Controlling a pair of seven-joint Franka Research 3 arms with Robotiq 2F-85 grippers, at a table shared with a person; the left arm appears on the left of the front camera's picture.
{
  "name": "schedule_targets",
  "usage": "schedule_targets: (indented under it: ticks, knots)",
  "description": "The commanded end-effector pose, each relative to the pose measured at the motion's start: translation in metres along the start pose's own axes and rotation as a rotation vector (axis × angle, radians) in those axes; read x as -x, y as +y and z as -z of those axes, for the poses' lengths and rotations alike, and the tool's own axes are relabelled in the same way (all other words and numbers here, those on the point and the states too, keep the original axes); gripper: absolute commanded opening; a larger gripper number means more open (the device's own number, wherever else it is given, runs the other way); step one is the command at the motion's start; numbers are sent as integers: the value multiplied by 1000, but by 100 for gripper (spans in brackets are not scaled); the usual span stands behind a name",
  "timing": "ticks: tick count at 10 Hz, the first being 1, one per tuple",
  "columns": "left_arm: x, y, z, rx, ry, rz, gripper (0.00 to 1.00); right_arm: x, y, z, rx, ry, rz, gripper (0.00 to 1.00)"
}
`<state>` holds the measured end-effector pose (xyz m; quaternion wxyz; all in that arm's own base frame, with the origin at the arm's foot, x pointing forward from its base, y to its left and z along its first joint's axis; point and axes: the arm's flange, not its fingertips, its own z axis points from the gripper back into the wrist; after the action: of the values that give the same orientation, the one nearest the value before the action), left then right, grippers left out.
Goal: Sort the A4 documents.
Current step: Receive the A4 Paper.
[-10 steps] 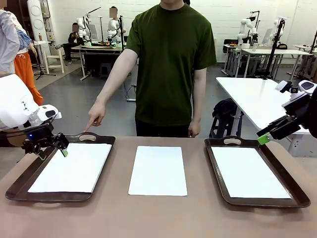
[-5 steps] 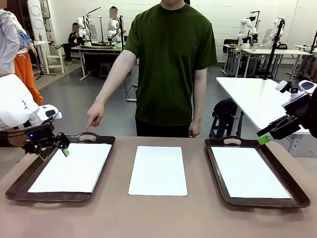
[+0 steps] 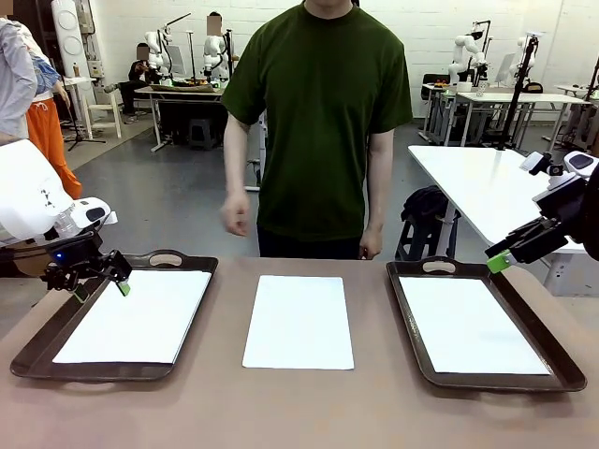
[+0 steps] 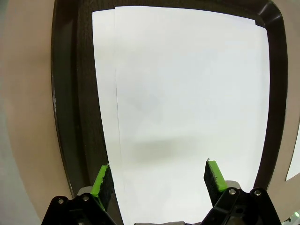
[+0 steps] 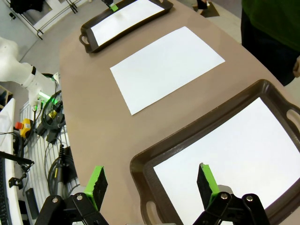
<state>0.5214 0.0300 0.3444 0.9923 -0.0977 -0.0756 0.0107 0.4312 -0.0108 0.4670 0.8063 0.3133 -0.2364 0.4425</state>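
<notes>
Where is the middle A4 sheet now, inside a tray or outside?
Outside. The middle A4 sheet lies flat on the bare table, between the left tray and the right tray, touching neither.

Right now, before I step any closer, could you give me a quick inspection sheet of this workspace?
Surface: smooth brown tabletop, flat.
Job's things: one blank white A4 paper sheet lies bare mid-table; two slightly offset sheets lie in the left dark brown handled tray; another sheet lies in the matching right tray.
Clutter: nothing seen.
Grippers: left gripper open, above the left tray's paper; right gripper open, raised near the right tray; both empty.
Cables: black cables and a red-button box beside the table, none on it.
Surroundings: person in a dark green T-shirt at the far edge, hands off the table.
</notes>
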Motion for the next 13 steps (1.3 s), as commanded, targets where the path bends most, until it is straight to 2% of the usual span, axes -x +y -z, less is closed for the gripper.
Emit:
schedule_targets:
  ticks: [1, 2, 3, 5, 6, 7, 8, 9, 11, 13]
  knots:
    - [-1, 2, 0, -18, -7, 0, 100, 1, 1, 2, 0, 5, -10, 100]
    - [0, 0, 0, 0, 0, 0, 100, 1, 1, 2, 0, 5, -10, 100]
    - [-18, -44, -2, -59, -48, 140, 100, 1, 1, 2, 0, 5, -10, 100]
    - [-47, -120, -24, 7, -226, 341, 100, 1, 1, 2, 0, 5, -10, 100]
    - [-55, -138, -45, 88, -334, 475, 100, 1, 1, 2, 0, 5, -10, 100]
    - [-58, -141, -63, 146, -422, 583, 100, 1, 1, 2, 0, 5, -10, 100]
    - [-55, -141, -77, 197, -480, 639, 100, 1, 1, 2, 0, 5, -10, 100]
    - [-47, -140, -86, 271, -494, 684, 100, 1, 1, 2, 0, 5, -10, 100]
    - [-20, -139, -117, 497, -471, 861, 100, 1, 1, 2, 0, 5, -10, 100]
    - [6, -126, -137, 481, -445, 946, 100, 1, 1, 2, 0, 5, -10, 100]
